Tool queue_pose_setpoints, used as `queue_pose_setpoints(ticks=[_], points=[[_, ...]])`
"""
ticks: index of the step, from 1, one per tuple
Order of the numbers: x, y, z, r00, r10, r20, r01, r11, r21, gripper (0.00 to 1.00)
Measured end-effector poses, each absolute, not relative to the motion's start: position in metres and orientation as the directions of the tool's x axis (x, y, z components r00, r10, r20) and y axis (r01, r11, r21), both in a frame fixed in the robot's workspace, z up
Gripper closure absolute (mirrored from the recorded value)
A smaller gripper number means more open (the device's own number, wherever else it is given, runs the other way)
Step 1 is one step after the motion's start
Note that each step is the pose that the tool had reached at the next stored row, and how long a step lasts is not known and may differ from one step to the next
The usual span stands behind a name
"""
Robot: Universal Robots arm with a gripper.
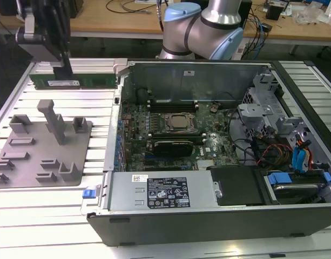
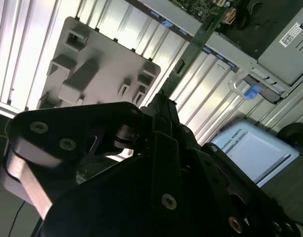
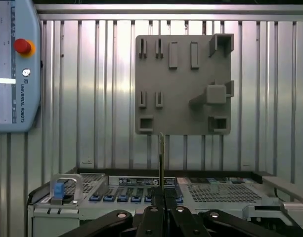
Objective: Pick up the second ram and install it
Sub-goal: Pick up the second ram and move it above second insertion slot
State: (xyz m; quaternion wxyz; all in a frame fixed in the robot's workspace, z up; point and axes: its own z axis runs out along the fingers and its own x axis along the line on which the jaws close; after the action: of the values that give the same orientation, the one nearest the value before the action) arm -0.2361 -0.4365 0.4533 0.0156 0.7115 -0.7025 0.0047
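Clearly aloft, the gripper (image 1: 64, 73) is clamped shut on the second ram (image 1: 81, 81), a green stick held level on its long edge at about ten o'clock in the exterior view, above the ribbed metal table (image 1: 52, 216). A grey fixture plate (image 1: 30, 174) lies beneath at eight o'clock. An open computer case (image 1: 208, 222) sits toward three o'clock. In both wrist views the stick juts edge-on out of the grip.

Strong glare on ribbed table (image 1: 41, 210); computer case (image 1: 208, 221) interior dimmer; second wrist view foreground dark
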Motion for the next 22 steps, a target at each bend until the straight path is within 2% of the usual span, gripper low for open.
queue_pose_setpoints(ticks=[17,22], points=[[-0.139,-0.435,0.442,0.013,-1.0,0.029,-1.0,-0.013,0.017,0.91],[-0.113,-0.424,0.431,0.013,-1.0,0.029,-1.0,-0.012,0.018,0.91]])
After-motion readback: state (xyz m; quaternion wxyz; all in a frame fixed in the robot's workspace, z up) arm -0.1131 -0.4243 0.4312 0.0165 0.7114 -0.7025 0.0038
